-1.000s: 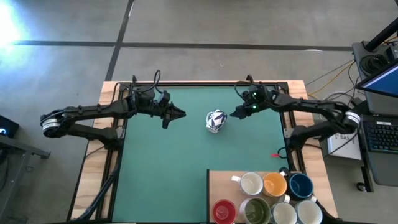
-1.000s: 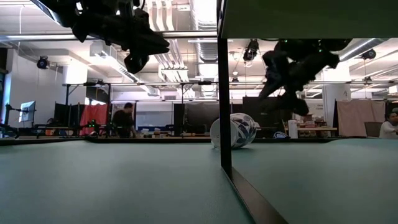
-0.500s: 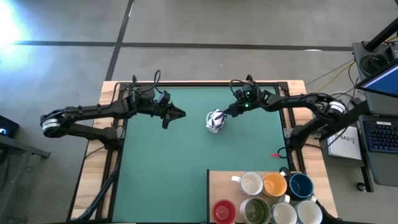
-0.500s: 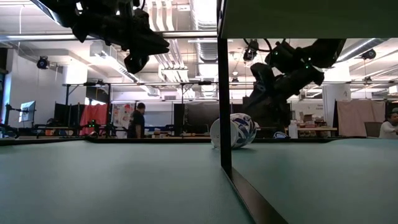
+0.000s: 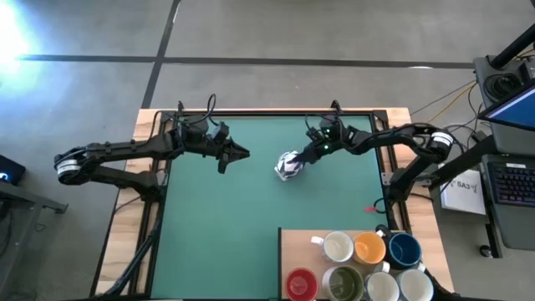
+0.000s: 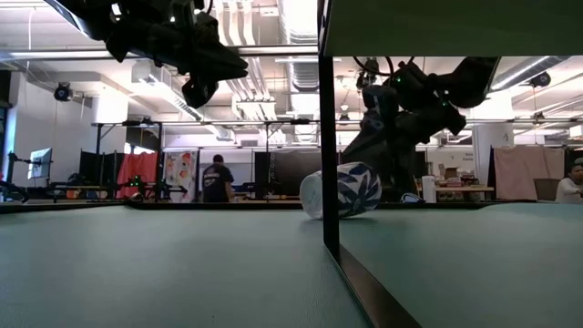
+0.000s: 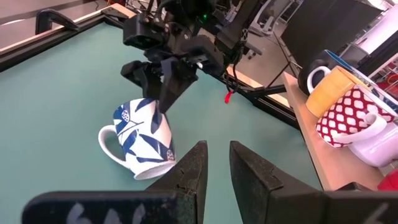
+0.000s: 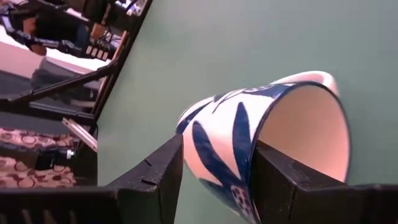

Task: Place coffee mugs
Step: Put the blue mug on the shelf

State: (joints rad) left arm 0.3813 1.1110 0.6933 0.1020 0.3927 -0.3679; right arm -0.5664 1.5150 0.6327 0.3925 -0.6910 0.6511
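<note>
Green table (image 5: 217,226) fills most of the high view, wood frame around it. Wooden board (image 5: 292,247) sits at the near right corner of the table, carrying a cluster of mugs: white mug (image 5: 338,247), orange mug (image 5: 369,247), dark blue mug (image 5: 404,249), red mug (image 5: 300,284), olive-inside mug (image 5: 343,284), two more white ones (image 5: 382,287) at the picture's lower edge. All of those stand upright, mouths up, packed touching or nearly so. Blue-leaf mug (image 5: 287,165) is apart from them, near the table's middle, well away from the board. It is tipped over toward its side, long axis tilted close to the table surface; in the left wrist view its mouth rim points toward the right gripper and the handle sticks out sideways, away from the board. Right gripper (image 5: 306,154) is at the blue-leaf mug, on the side facing the table's right edge; right wrist view shows its fingers (image 8: 155,171) partly open and straddling the mug wall, one outside, one inside the mouth, not clearly squeezing. Left gripper (image 5: 242,153) hovers above the table on the other side of the blue-leaf mug, clear of it, fingers nearly pressed together with a narrow gap, holding nothing. Nothing lies between the blue-leaf mug and the board. A small red thing (image 5: 368,208) sits at the table's right edge, too small to identify.
</note>
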